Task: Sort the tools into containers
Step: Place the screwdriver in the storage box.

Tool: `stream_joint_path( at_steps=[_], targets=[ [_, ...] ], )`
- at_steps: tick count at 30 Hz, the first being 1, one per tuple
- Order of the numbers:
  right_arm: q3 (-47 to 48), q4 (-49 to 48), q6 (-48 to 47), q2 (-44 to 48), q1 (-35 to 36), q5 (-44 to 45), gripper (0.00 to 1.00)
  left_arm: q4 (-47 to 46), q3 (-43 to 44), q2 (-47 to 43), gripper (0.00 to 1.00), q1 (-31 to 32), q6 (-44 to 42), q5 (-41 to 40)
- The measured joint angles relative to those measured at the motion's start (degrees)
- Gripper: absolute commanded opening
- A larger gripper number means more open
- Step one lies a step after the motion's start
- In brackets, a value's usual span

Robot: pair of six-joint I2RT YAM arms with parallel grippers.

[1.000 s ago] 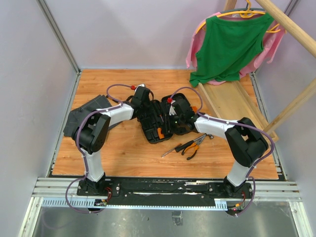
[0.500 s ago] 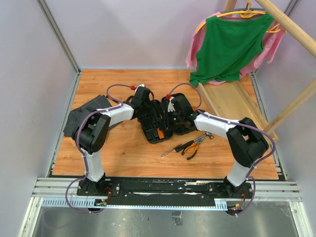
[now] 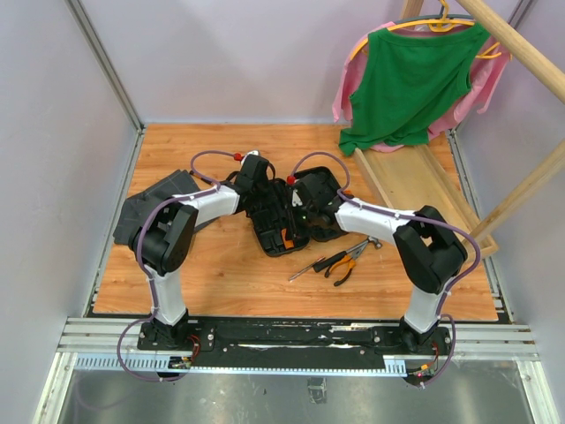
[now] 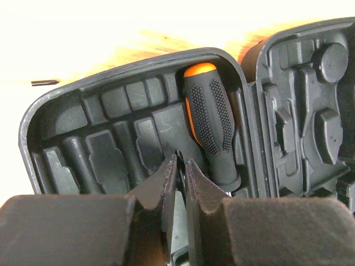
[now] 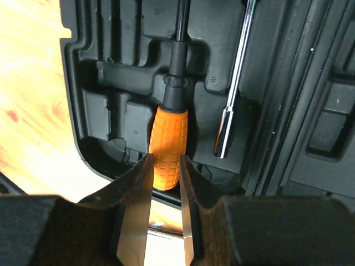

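Risk 1: handle of the orange-handled screwdriver (image 5: 169,138) could pop out of its moulded slot if the right gripper (image 5: 165,158) pulled away while rubbing it, since the butt end sat right between the fingertips.
Right gripper state: fingers narrowly spread, flanking the handle butt; could not tell whether they pinched it or only hovered over it.
Risk 2: both wrists crowded over one tool case (image 3: 275,231), so any sideways move toward each other could knock arm against arm or shove the case.
Left gripper state: left gripper (image 4: 180,160) had its fingers almost pressed together with only a thin slit, and a thin black shaft was held between them.
Risk 3: left fingertips sat low over the slot ribs and could snag or tip the case half if driven forward.
Task things placed: black-and-orange screwdriver handle (image 4: 211,127) was seated just ahead and right of the left fingertips; steel extension bar (image 5: 236,94) lay in a slot ahead and right of the right fingertips.
Task things left out: pliers (image 3: 340,265) and a loose screwdriver (image 3: 305,268) lay on the table (image 3: 229,274), behind the right gripper toward its base and well apart from the case.
Obstruction: right forearm crossed above the way back to the pliers.
Around: wooden tray (image 3: 415,181) far right of the right gripper; grey cloth (image 3: 146,208) left of the left gripper; green shirt (image 3: 410,79) hung beyond the tray; small black bit (image 4: 44,82) on the wood ahead-left of the left fingers.
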State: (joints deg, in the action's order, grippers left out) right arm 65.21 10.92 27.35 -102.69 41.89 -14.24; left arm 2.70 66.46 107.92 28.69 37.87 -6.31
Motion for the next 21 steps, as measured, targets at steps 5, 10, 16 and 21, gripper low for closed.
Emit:
stream_joint_path(
  at_steps=[5,10,16,21],
  targets=[
    [1.0,2.2,-0.6,-0.5,1.3,2.8,0.23,-0.1,0.0,0.1,0.16,0.0,0.0,0.0],
    [1.4,2.6,-0.6,-0.8,1.5,4.0,0.22,-0.1,0.0,0.1,0.16,0.0,0.1,0.0],
    [1.4,2.7,-0.4,-0.9,1.5,4.4,0.17,-0.1,0.0,0.1,0.11,0.0,0.1,0.0],
    [1.4,2.6,-0.3,-1.1,1.5,4.4,0.16,-0.1,0.0,0.2,0.10,0.0,0.1,0.0]
  ],
)
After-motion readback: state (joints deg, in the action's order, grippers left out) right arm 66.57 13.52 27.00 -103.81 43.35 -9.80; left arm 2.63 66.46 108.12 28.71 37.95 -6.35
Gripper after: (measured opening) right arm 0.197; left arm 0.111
